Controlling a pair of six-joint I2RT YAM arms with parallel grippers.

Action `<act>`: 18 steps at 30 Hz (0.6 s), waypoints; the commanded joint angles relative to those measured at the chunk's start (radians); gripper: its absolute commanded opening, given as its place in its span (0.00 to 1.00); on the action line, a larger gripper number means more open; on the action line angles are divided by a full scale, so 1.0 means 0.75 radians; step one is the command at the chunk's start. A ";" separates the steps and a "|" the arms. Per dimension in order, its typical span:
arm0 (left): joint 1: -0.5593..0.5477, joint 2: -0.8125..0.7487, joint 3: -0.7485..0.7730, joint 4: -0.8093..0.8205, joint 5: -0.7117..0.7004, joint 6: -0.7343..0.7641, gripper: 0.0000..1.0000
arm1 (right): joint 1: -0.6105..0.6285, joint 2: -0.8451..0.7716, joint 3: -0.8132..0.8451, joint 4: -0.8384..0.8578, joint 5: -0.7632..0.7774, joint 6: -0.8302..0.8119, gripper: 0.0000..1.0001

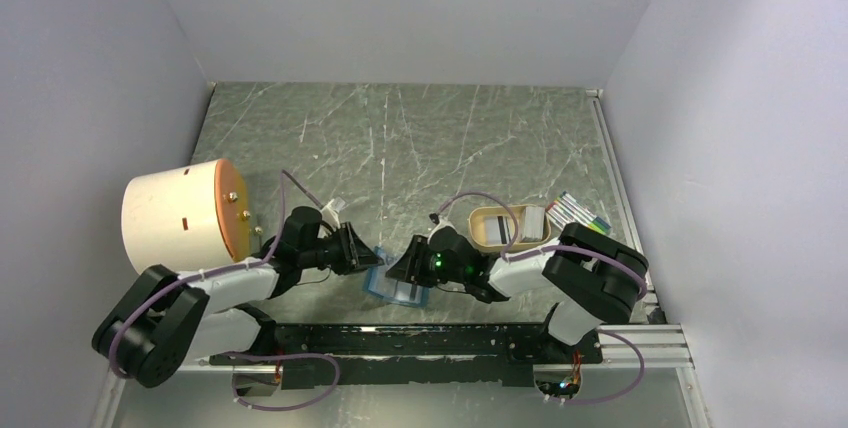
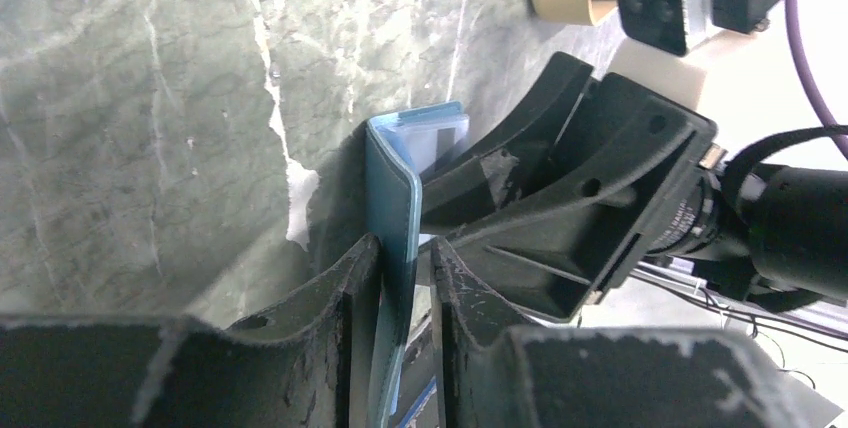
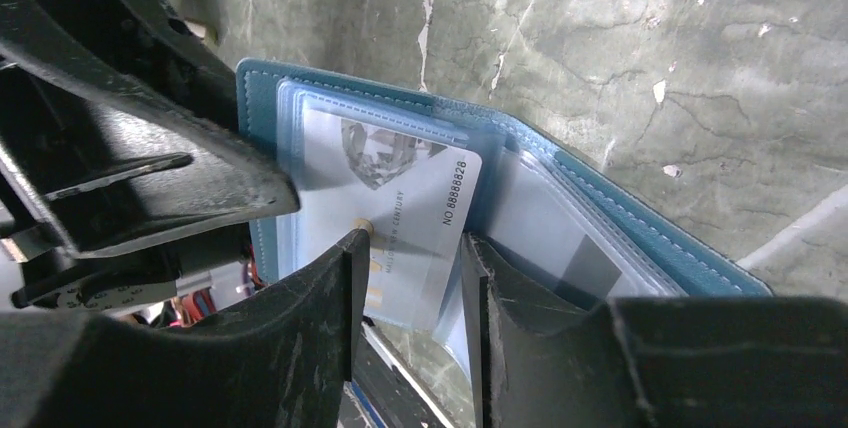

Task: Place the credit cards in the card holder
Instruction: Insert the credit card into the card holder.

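The teal card holder (image 1: 393,287) lies open at the table's near middle, between both grippers. In the left wrist view its cover (image 2: 392,183) stands upright between the fingers of my left gripper (image 2: 405,248), resting against the left finger with a slit of light at the right one; the jaws are slightly open. My right gripper (image 3: 415,238) hovers open over the clear sleeves. A pale printed credit card (image 3: 415,183) sits partly in a sleeve of the card holder (image 3: 640,213) and runs down between the fingers. A second card with a dark stripe (image 3: 590,266) shows inside a sleeve to the right.
A tan oval tray (image 1: 487,228) with a pale striped card in it stands right of the grippers, beside a pack of coloured markers (image 1: 580,211). A large white cylinder with an orange face (image 1: 180,216) lies at the left. A black rail (image 1: 400,340) runs along the near edge.
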 commanded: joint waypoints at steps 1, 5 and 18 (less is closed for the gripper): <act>-0.001 -0.095 -0.020 -0.016 0.015 -0.029 0.30 | -0.011 -0.002 -0.041 0.003 -0.001 0.002 0.42; -0.001 -0.137 -0.049 -0.004 0.004 -0.053 0.25 | -0.019 0.003 -0.071 0.039 -0.001 0.013 0.41; 0.000 -0.136 -0.057 0.062 0.075 -0.089 0.09 | -0.107 0.106 0.022 0.141 -0.165 -0.142 0.43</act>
